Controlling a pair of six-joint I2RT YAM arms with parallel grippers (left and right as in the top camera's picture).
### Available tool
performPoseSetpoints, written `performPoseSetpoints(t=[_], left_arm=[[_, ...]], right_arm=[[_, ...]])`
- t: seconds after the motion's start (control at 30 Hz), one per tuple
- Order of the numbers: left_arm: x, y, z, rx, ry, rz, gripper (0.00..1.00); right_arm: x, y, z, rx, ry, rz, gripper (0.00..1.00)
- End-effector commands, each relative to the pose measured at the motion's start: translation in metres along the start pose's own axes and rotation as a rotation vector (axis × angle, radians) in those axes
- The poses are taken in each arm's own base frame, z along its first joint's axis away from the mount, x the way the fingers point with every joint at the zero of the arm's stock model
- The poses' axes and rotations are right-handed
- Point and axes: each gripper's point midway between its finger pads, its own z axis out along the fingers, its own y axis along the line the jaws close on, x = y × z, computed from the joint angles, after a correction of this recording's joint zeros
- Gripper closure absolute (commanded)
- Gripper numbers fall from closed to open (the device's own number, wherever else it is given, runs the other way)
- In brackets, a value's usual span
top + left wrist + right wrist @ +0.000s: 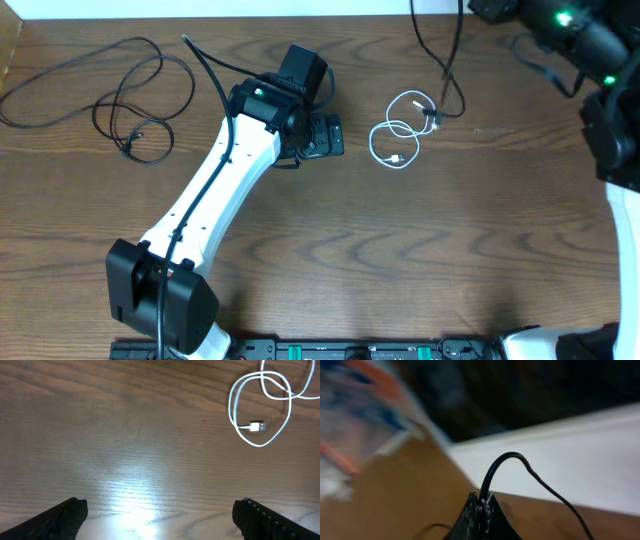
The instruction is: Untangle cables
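Right gripper clamping tight on black cable, holding it raised at far right corner, likely to draw it clear of white cable. Left gripper hovering wide open, empty, near white loops, seemingly readying to pin them. Second black cable lying loose on bench, far left.

Left black two-finger gripper hangs wide open, white arm stretched out diagonally; right black gripper pinched tight on thin black cable.
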Motion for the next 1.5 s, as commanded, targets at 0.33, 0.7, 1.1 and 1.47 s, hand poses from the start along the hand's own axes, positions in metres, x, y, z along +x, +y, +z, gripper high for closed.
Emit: performPoseSetpoints(t=[0.33,0.7,1.1,1.47], left_arm=[[0.0,0.005,0.002,-0.018,0.003,0.013,0.02],[0.0,0.005,0.002,-0.018,0.003,0.012,0.02],[0.048,-0.057,-0.015,0.358,0.284,-0.05,0.02],[0.024,-0.07,-0.067,0.791,0.425,-0.23,0.02]], right_arm=[[0.069,-0.037,-0.027,0.237,0.251,0.115,0.99],[0.146,-0.084,-0.07,0.535,0.531,0.257,0.98],[0.172,-0.094,-0.065,0.598,0.611,0.312,0.98],[0.203,-0.099,-0.042,0.469,0.785,0.249,0.99]])
